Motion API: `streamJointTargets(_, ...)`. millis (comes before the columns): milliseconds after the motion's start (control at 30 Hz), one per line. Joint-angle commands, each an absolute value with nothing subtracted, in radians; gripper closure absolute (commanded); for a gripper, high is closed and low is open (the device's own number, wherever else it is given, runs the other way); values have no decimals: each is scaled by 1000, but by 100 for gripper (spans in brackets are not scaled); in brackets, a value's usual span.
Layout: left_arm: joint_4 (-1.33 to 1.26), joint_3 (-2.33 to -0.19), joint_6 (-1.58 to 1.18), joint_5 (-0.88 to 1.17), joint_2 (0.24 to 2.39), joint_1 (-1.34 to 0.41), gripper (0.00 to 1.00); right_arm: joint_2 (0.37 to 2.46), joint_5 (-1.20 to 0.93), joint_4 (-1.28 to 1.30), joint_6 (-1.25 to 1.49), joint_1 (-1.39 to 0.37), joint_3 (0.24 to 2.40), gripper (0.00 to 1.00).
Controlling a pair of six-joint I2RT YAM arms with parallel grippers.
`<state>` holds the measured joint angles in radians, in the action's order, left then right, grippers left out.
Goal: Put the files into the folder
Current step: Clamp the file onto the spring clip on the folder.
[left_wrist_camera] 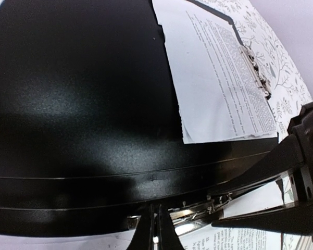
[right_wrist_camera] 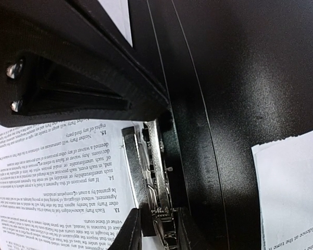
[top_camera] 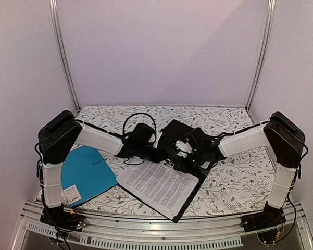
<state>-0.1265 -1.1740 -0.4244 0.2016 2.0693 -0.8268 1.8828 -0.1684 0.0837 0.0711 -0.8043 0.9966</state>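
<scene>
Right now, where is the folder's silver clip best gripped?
Probably its near end, fingers across the narrow width, coming along the spine of the folder: the silver clip is a long thin bar, and the right gripper grips it there.

From my console I see a table [top_camera: 239, 182] covered with a white cloth printed in grey leaves and twigs, closed in by a plain pale back wall [top_camera: 161, 52], left wall [top_camera: 21, 62] and right wall [top_camera: 302, 57]. An aluminium post [top_camera: 63, 57] rises at the far left corner and a second post [top_camera: 261, 54] at the far right. A slotted metal rail [top_camera: 161, 229] runs along the near edge, under soft, even, faintly pinkish light.
</scene>
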Motion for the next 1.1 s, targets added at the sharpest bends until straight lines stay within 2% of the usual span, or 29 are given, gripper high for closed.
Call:
streamJointTargets(0, 201, -1115, -413, 166, 2176, -802, 100, 1979, -108, 287, 103, -793, 948, 100)
streamJointTargets(267, 252, -1139, -393, 167, 2237, -784, 100, 1985, -108, 319, 112, -795, 947, 100)
streamJointTargets(967, 224, -1053, -401, 180, 2210, -802, 100, 1983, -47, 370, 146, -824, 962, 100)
streamJointTargets(1067, 230, -1049, -403, 172, 2212, -814, 100, 1974, -37, 375, 147, -829, 957, 94)
